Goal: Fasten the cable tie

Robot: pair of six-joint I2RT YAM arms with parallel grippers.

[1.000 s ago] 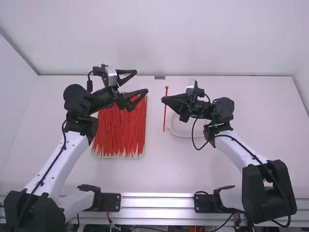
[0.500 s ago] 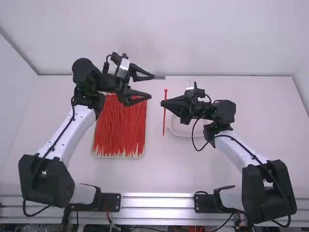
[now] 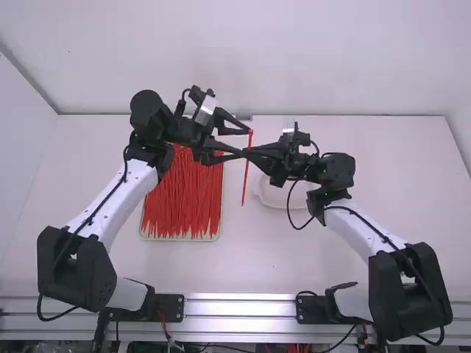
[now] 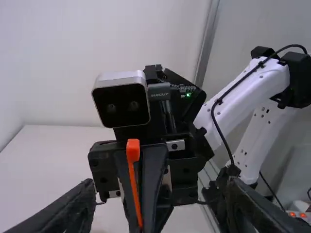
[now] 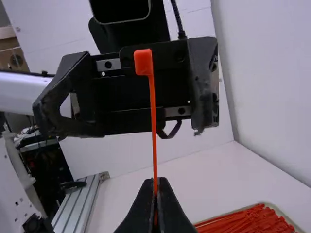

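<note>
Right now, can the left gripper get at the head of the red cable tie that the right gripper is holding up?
Probably yes. The left gripper is open and seems to flank the head of the cable tie, which stands free above the right gripper clamped lower on the strap. Nothing lies between them.

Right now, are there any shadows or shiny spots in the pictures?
High view: even light, only faint soft shadows on the table under the arms, no glare. Left wrist view: a tiny green light glows beside the camera. Right wrist view: the left tool looks dark against the bright wall.
</note>
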